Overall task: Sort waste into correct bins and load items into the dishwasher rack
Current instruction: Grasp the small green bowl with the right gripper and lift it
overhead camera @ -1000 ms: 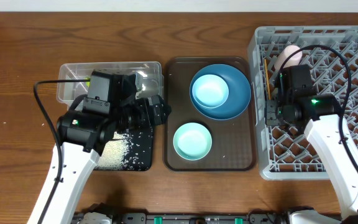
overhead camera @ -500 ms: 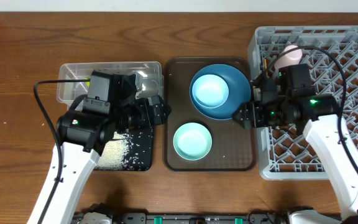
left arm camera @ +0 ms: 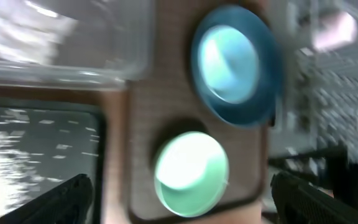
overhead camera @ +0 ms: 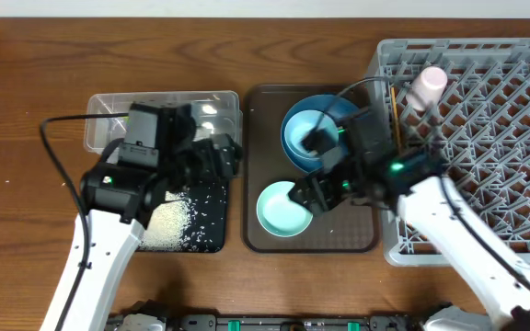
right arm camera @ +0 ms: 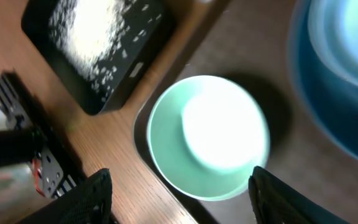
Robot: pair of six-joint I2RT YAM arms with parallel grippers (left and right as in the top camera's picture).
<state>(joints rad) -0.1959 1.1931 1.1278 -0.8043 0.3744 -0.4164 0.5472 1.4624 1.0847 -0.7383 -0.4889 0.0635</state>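
Brown tray (overhead camera: 26, 74) bore a pale green bowl (overhead camera: 284, 208); the right gripper (right arm camera: 179, 180) hovered over it, spread wide and empty, while the left gripper (left arm camera: 180, 183) gaped empty beside it.

Arms over the crockery, one wrist view smeared

Overhead, the right arm (overhead camera: 431, 198) covered the lower right of the blue plate (overhead camera: 329, 104) and part of the light-blue bowl (overhead camera: 300, 140). The left arm (overhead camera: 145, 165) hid parts of the clear tub (overhead camera: 109, 110) and black tray (overhead camera: 205, 216). The dishwasher rack (overhead camera: 504, 119) ran off the right edge. The left wrist view was motion-blurred, the pink cup (left arm camera: 335, 30) a pale smear.
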